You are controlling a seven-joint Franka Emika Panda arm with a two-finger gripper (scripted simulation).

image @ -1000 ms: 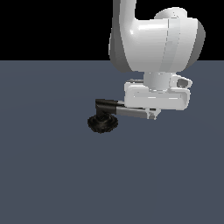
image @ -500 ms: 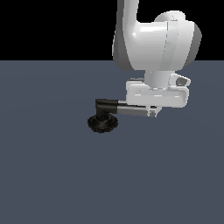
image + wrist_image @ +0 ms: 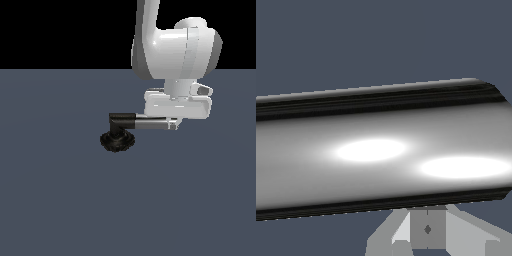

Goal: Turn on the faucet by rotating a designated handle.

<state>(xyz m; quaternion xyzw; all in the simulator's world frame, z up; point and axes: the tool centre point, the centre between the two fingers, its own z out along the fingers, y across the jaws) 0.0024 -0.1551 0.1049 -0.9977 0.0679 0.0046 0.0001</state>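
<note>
One faucet stands on the grey floor, its chrome handle reaching toward the exterior view's right, its far end at the gripper. Finger spacing cannot be told. No writing shows anywhere.

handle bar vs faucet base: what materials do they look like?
Handle: looks like polished chrome metal, with bright specular spots and dark banded reflections in the wrist view. Base: matte black with a ribbed edge, possibly plastic or rubber; being a render, the look leaves it open.
</note>
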